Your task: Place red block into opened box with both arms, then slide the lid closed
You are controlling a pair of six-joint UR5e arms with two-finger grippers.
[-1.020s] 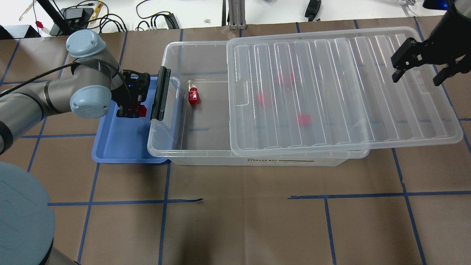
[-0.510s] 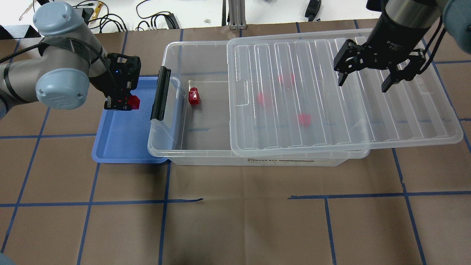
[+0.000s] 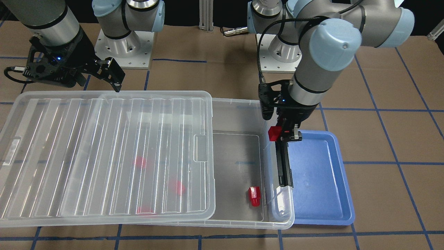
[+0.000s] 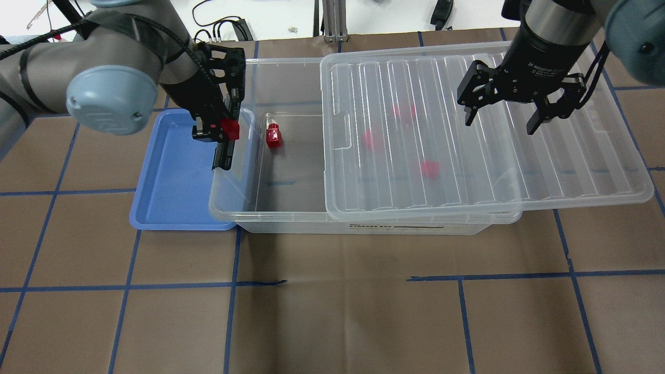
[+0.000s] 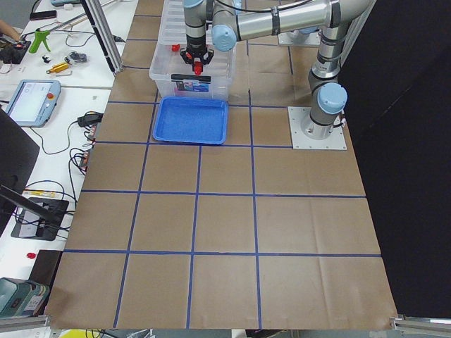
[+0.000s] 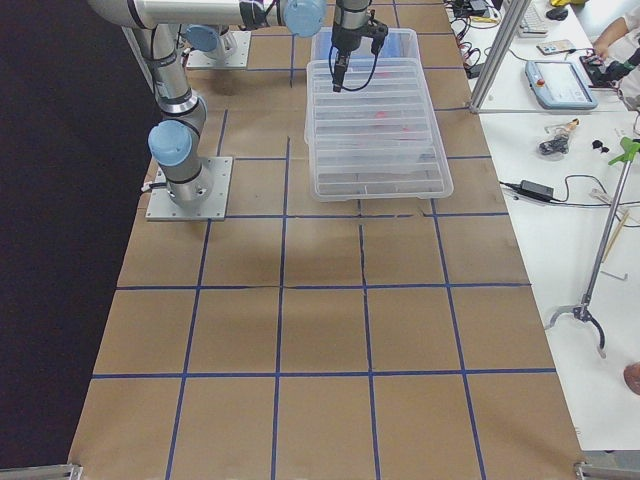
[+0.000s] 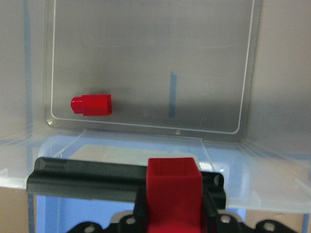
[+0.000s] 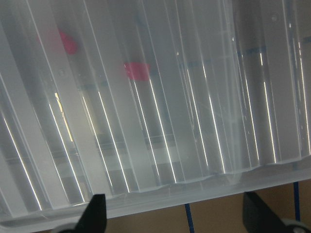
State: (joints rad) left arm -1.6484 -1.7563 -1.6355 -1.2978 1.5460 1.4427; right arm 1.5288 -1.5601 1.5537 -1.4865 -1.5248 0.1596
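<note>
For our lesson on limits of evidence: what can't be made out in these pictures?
Overhead: the ribbed lid blurs three blocks beneath; their pegs are unreadable.
Left wrist: the bottom edge cuts off the lower part of the held red block.
Right wrist: the bottom edge cuts off the right gripper at its fingers.
Side views: grippers too small.

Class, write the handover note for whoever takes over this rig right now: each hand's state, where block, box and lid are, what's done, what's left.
Left hand: shut on the red block, above the box's latch-end rim.
Right hand: open, over the lid.
Lid: covers most of the box, latch end open.
Done: block picked up.
Left: release it inside, then slide the lid closed.
</note>
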